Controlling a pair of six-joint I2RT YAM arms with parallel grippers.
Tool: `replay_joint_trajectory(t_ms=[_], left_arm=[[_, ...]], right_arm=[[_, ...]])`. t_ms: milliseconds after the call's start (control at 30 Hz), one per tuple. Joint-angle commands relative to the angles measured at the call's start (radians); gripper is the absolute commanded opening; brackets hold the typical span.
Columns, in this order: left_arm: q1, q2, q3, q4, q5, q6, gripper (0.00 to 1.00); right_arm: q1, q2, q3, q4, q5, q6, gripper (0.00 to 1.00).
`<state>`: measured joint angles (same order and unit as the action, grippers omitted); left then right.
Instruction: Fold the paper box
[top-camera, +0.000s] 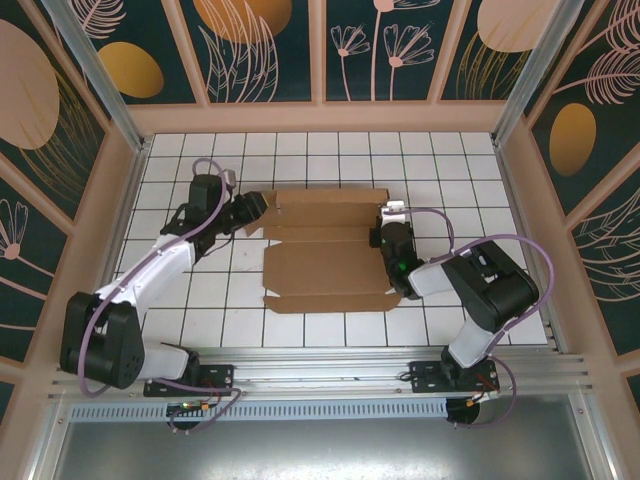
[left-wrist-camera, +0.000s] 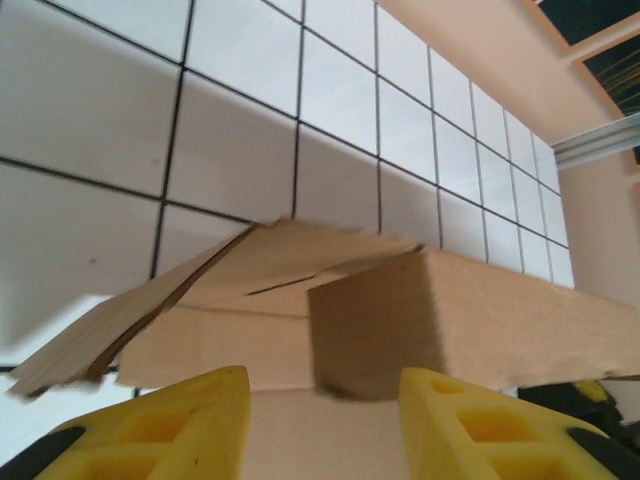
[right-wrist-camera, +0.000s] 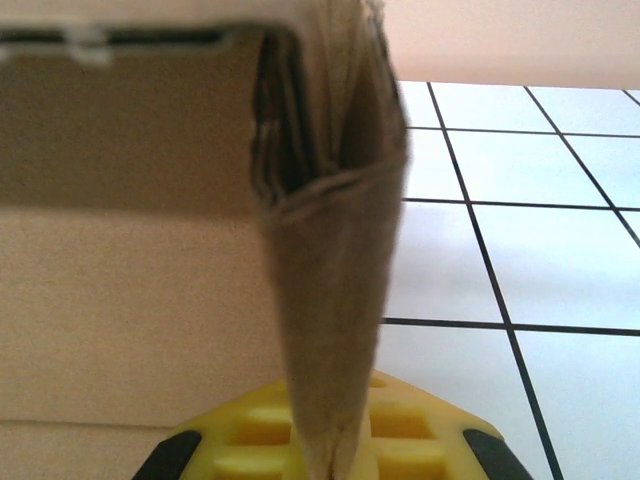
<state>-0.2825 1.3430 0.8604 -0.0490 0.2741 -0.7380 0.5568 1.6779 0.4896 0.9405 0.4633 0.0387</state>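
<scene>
Brown paper box (top-camera: 325, 250) lies spread out at centre of white-tiled table (top-camera: 240, 328), flaps to near & far sides. L gripper (top-camera: 252, 212) at its far-left corner. R gripper (top-camera: 390, 238) against its right edge, approx halfway along.

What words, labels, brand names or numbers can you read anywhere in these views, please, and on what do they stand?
None can be read.
The paper box is plain brown cardboard, unprinted.
The wall panels bear only plant drawings, no lettering.
A small white piece on the right arm is too small to tell whether it carries text.
</scene>
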Motion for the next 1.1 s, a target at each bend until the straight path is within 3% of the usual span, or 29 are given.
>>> replay_joint_trajectory(t_ms=[0,133,267,333,800,1067], left_arm=[[-0.001,-0.034,-0.076,0.045,-0.04,-0.017,0.4],[-0.002,-0.009,-0.122,0.049,-0.024,-0.022,0.22],[-0.005,0.099,-0.114,0.07,0.014,-0.033,0.18],[-0.017,0.162,-0.092,0.086,0.029,-0.049,0.19],[-0.047,0.308,-0.02,0.159,-0.192,-0.104,0.3],[-0.001,0.277,-0.041,0.155,-0.248,-0.123,0.32]], right_arm=[[-0.005,-0.008,0.02,-0.063,0.012,0.042,0.0],[-0.005,-0.003,0.021,-0.063,0.001,0.041,0.0],[-0.005,0.002,0.024,-0.065,-0.01,0.041,0.0],[-0.004,0.003,0.029,-0.071,-0.015,0.043,0.0],[-0.002,0.003,0.032,-0.077,-0.025,0.043,0.0],[-0.003,-0.001,0.03,-0.077,-0.026,0.044,0.0]])
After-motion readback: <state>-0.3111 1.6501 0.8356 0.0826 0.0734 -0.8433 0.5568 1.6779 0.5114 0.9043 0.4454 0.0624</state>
